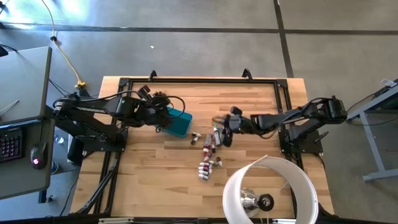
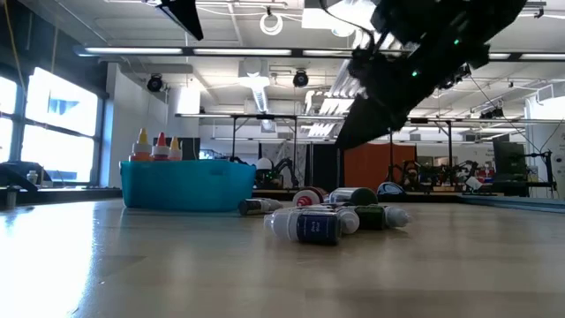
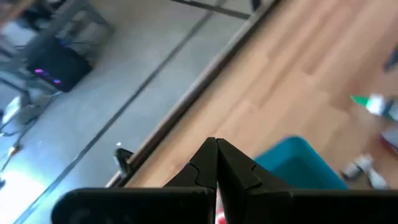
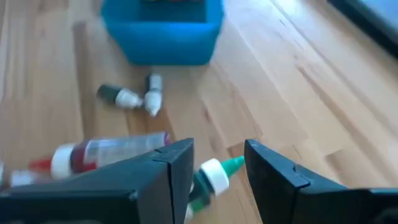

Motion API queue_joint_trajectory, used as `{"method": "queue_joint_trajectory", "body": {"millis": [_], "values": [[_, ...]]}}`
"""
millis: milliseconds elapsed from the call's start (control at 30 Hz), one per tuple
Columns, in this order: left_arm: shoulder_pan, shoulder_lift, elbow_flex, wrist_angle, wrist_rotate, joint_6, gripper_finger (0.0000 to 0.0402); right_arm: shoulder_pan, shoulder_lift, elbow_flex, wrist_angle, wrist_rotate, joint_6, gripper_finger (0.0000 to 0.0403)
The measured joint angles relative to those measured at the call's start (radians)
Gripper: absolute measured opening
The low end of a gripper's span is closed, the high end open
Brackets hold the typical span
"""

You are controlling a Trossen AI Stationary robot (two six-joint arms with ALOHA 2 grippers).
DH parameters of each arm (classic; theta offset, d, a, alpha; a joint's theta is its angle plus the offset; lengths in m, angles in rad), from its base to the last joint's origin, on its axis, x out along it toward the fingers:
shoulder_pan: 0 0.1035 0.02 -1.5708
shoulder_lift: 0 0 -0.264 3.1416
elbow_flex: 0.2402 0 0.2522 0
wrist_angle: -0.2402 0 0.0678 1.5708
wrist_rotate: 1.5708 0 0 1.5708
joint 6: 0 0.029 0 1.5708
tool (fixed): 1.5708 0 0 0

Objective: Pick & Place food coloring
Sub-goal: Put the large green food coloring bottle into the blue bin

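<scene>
Two black jointed arms, matte housings, each on a black base frame bolted near a side edge of the worktop; black cables looped along the upper links. Left gripper (image 3: pixel 216 163): two dark angular fingers with bevelled tips, on a wide black crossbar. Right gripper (image 4: pixel 217 167): same pattern, thick wedge-shaped fingers (image 4: pixel 166 177), flat inner faces, smooth plastic finish

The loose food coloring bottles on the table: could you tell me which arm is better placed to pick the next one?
Right. The right gripper hangs open above a green-tipped bottle in the pile; the left gripper is shut above the teal bin.
</scene>
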Motion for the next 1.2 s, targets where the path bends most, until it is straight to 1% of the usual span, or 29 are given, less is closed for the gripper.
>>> {"method": "queue_joint_trajectory", "body": {"millis": [100, 200, 300, 400, 500, 600, 767, 867, 933, 967, 1067, 1200], "values": [[0.001, -0.001, 0.000, 0.009, -0.043, -0.011, 0.0000, -0.049, 0.056, -0.003, 0.016, -0.086, 0.055, 0.0136], [0.001, -0.001, 0.000, 0.009, -0.043, -0.012, 0.0000, -0.070, 0.132, -0.001, 0.031, -0.124, 0.074, 0.0137], [0.000, -0.001, 0.000, 0.006, -0.024, -0.013, 0.0000, -0.079, 0.194, 0.030, 0.029, -0.146, 0.093, 0.0137], [0.000, -0.001, 0.000, 0.005, 0.002, -0.014, 0.0000, -0.086, 0.247, 0.056, -0.016, -0.156, 0.093, 0.0137], [0.000, -0.001, 0.000, 0.005, 0.002, -0.014, 0.0000, -0.094, 0.280, 0.090, -0.022, -0.181, 0.103, 0.0137], [0.000, -0.001, 0.000, 0.001, 0.002, -0.014, 0.0000, -0.097, 0.305, 0.126, -0.094, -0.200, 0.085, 0.0137], [0.000, -0.001, 0.000, -0.025, 0.002, -0.013, 0.0000, -0.096, 0.280, 0.164, -0.160, -0.218, -0.082, 0.0137], [0.000, -0.001, 0.000, -0.030, 0.002, -0.013, 0.0000, -0.090, 0.227, 0.217, -0.201, -0.264, -0.122, 0.0137], [0.000, -0.001, 0.000, -0.038, 0.002, -0.013, 0.0000, -0.074, 0.196, 0.240, -0.267, -0.276, -0.142, 0.0137], [0.000, -0.001, 0.000, -0.045, 0.003, -0.013, 0.0000, -0.061, 0.185, 0.246, -0.300, -0.270, -0.155, 0.0137], [0.000, -0.001, -0.003, -0.043, 0.002, -0.013, 0.0000, -0.008, 0.157, 0.258, -0.417, -0.203, -0.168, 0.0137], [0.000, -0.001, -0.026, -0.044, 0.003, -0.013, 0.0000, 0.066, 0.128, 0.251, -0.549, -0.119, -0.107, 0.0137]]}}
